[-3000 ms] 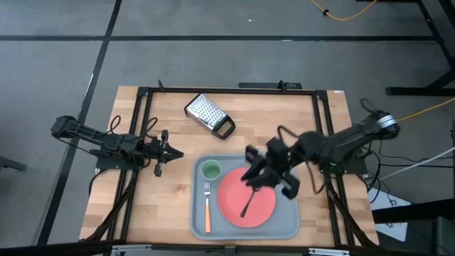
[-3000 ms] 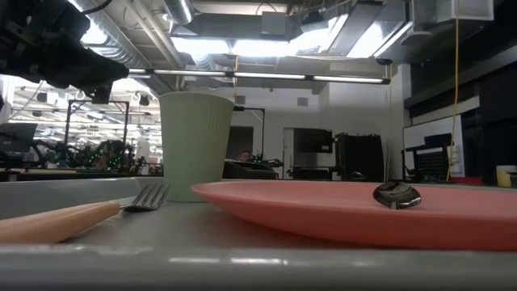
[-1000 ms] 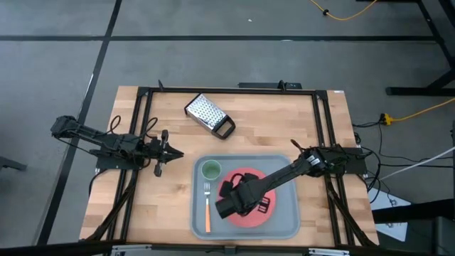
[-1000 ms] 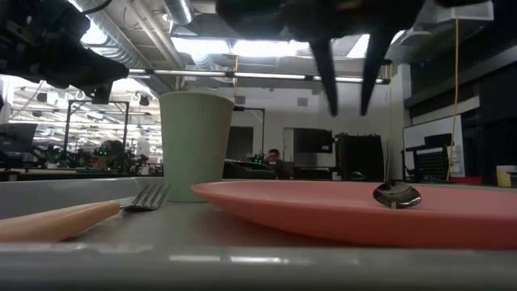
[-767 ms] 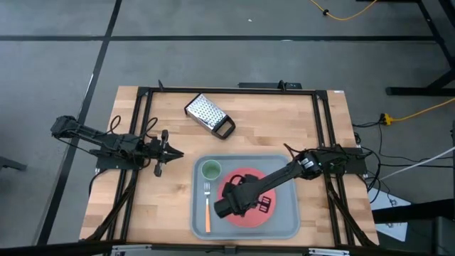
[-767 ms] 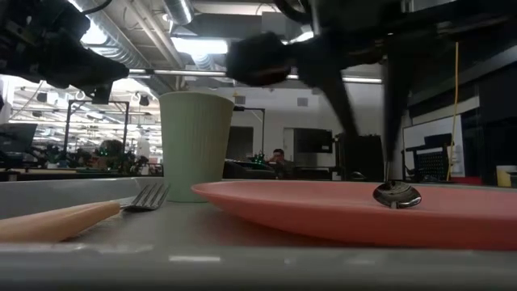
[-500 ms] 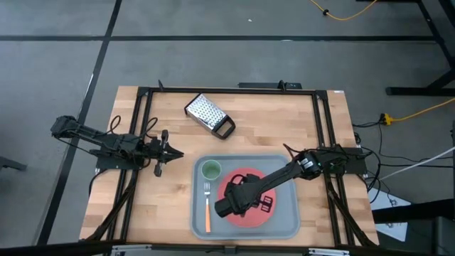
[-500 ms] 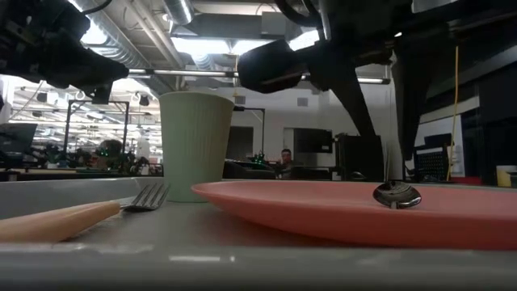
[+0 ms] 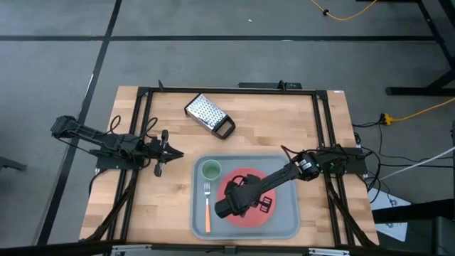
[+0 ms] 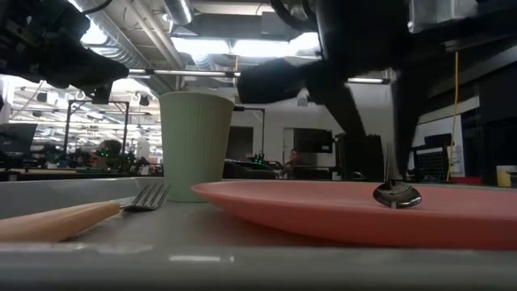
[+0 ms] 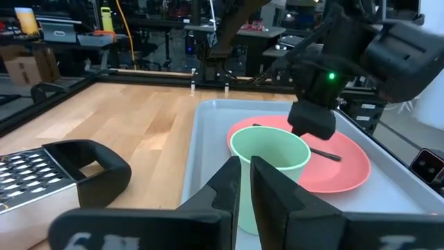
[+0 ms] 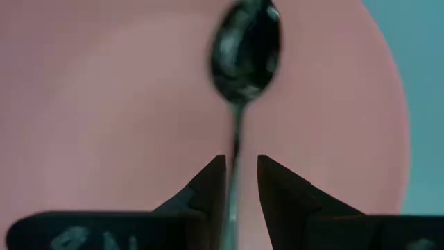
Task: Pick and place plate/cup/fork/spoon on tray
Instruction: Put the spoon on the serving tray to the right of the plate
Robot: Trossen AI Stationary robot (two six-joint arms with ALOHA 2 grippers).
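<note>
The grey-blue tray (image 9: 284,227) holds the pink-red plate (image 9: 240,178), the green cup (image 9: 210,170) standing at its far left corner, and the orange-handled fork (image 9: 207,210) lying flat left of the plate. The dark spoon (image 12: 246,48) lies on the plate and also shows in the low view (image 10: 397,195). My right gripper (image 12: 241,167) points down over the plate, narrowly open. Its fingertips stand on either side of the spoon's thin handle (image 12: 236,139), and I cannot tell if they touch it. My left gripper (image 9: 178,153) is shut and empty, left of the tray.
A perforated metal grater (image 9: 209,114) with a black handle lies on the wooden table beyond the tray. Black frame rails run along the table's left, right and far sides. Bare wood lies between the left gripper and the tray.
My right gripper has come down toward the plate, and its fingers now reach down on either side of the spoon's handle. The spoon, plate, cup and fork have stayed where they were.
</note>
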